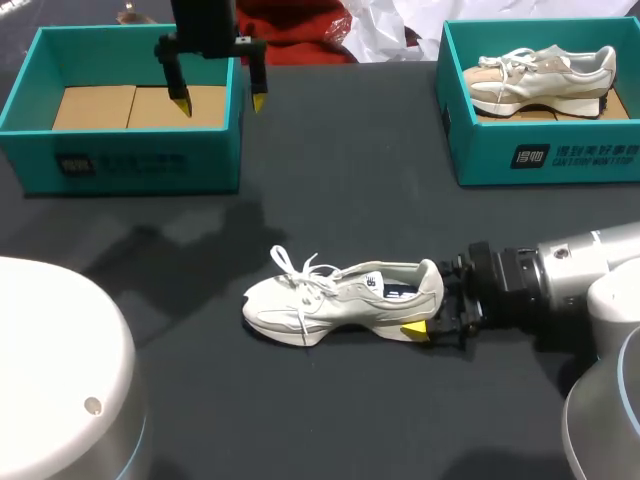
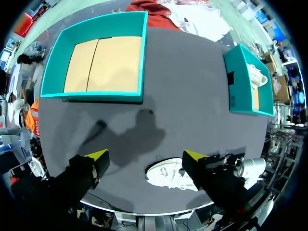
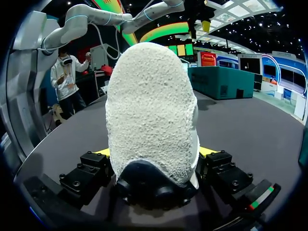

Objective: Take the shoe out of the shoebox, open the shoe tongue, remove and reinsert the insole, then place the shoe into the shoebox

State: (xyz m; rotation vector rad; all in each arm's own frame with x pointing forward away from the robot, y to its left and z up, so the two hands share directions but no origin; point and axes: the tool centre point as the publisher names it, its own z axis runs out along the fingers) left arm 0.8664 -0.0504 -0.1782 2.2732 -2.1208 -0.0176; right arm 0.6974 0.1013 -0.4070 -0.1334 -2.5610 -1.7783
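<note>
Shoe (image 1: 330, 295) clamped at heel by right gripper (image 1: 430, 298), far tip hidden; left gripper (image 1: 220, 102) apart.

teal shoebox (image 1: 120, 165) (image 1: 545, 155): two; pale shoe (image 1: 340, 300) (image 1: 540, 75): two; end effector (image 1: 220, 103) (image 1: 428, 302): two; arm (image 1: 205, 20) (image 1: 575, 270): two; dark table (image 1: 340, 170): one.

A second teal box (image 1: 480, 150) on the dark table's (image 1: 340, 150) far right, a beige shoe (image 1: 540, 78) inside.
</note>
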